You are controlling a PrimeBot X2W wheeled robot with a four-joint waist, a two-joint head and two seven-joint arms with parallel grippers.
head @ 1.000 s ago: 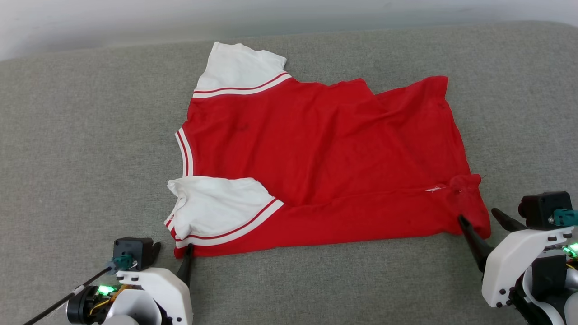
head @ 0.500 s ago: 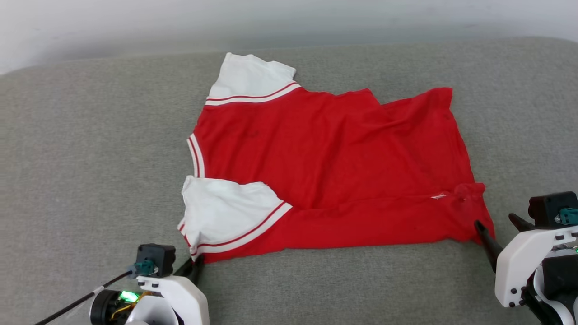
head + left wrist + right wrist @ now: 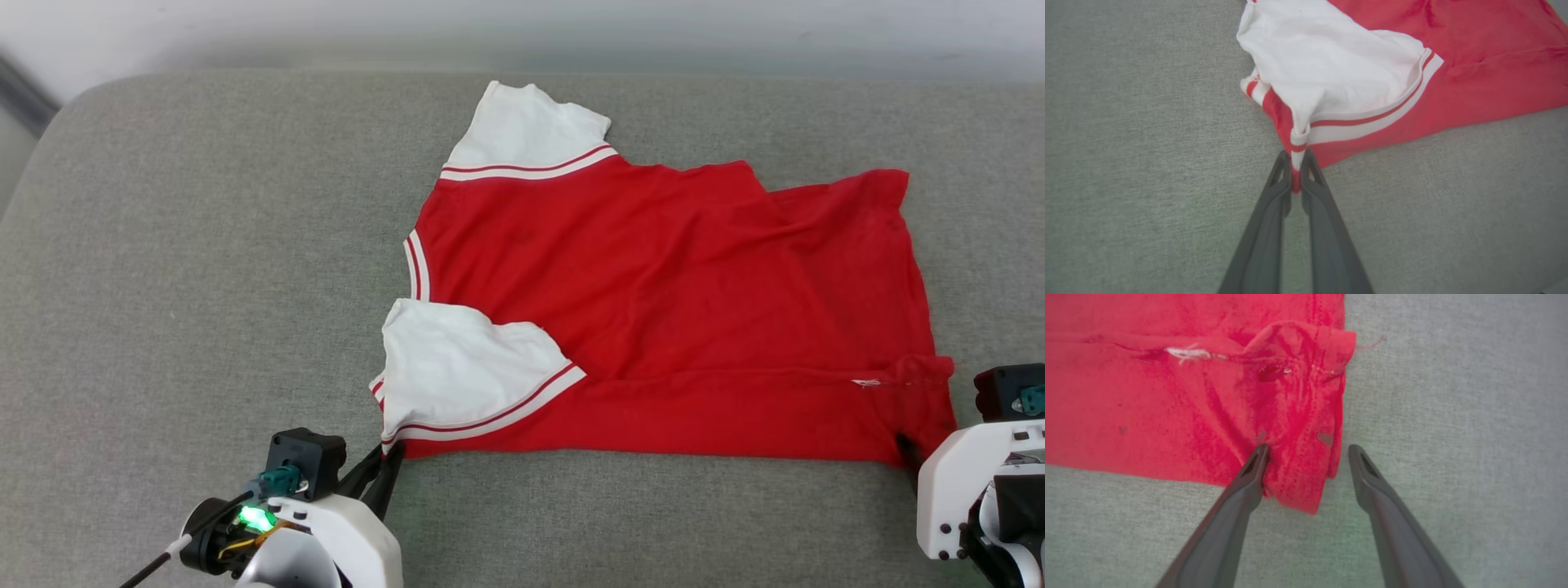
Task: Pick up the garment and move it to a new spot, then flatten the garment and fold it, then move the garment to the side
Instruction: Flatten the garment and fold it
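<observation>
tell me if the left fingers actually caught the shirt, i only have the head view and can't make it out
observer: yes. In the left wrist view the left gripper is pinched shut on the garment, at the striped trim corner below the white sleeve.
operator: and the right one
observer: open. The right wrist view shows the right gripper straddling the red hem corner, one finger over the cloth, the other over the grey cushion.
operator: anything odd there
observer: a loose white thread at the seam.
</observation>
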